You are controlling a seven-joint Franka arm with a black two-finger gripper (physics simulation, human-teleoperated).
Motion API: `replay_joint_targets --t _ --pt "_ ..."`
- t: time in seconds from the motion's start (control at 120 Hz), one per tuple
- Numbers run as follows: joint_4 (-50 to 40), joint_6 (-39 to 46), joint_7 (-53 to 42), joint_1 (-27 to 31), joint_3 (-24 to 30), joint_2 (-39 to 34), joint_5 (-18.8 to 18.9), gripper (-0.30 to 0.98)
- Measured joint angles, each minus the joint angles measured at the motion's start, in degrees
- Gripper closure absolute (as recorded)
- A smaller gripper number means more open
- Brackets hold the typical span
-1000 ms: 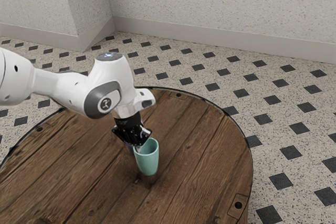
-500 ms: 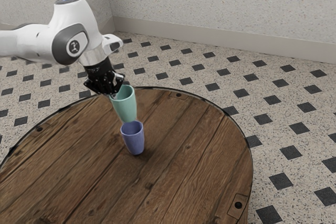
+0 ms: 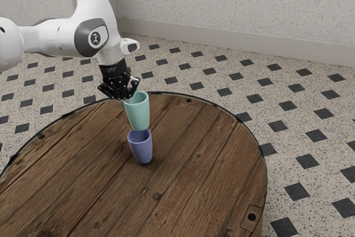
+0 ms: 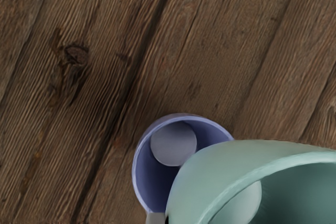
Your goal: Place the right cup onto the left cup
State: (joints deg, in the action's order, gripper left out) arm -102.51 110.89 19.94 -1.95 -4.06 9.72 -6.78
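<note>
A: Gripper (image 3: 126, 100) state?
B: Clamped on the green cup (image 3: 138, 114), at its rim. Cup is held aloft, roughly upright, mouth up.

A: Target?
B: Purple cup (image 3: 141, 149), stood upright on the table (image 3: 194, 187), mouth up. It is placed below the gripper and a little toward the exterior view's right.

A: Key relation?
B: Green base over purple mouth. In the wrist view, only 1 side of the purple mouth is overlapped by the green cup; the rest, inner base included, is left uncovered. Centring can't be confirmed. Whether the 2 cups touch can't be told either; in the exterior view they are seen very near.

A: Next?
B: Judged: a small sideways correction is called for, then lowering with both long axes kept near vertical. If lowered off-centre, the purple rim could be caught and that cup tipped. Stacking not done.
</note>
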Motion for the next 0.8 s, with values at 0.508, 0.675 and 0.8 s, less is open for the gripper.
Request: replay_joint_targets --t 0.508,0.675,0.8 --pt "-2.0 -0.6 -0.2 1.1 -0.5 1.4 -1.6 0.78" --pt "-1.5 -0.3 -0.6 1.1 -0.5 2.6 -1.5 0.79" --pt "-0.8 0.0 -0.8 1.1 -0.5 2.9 -1.3 0.79"
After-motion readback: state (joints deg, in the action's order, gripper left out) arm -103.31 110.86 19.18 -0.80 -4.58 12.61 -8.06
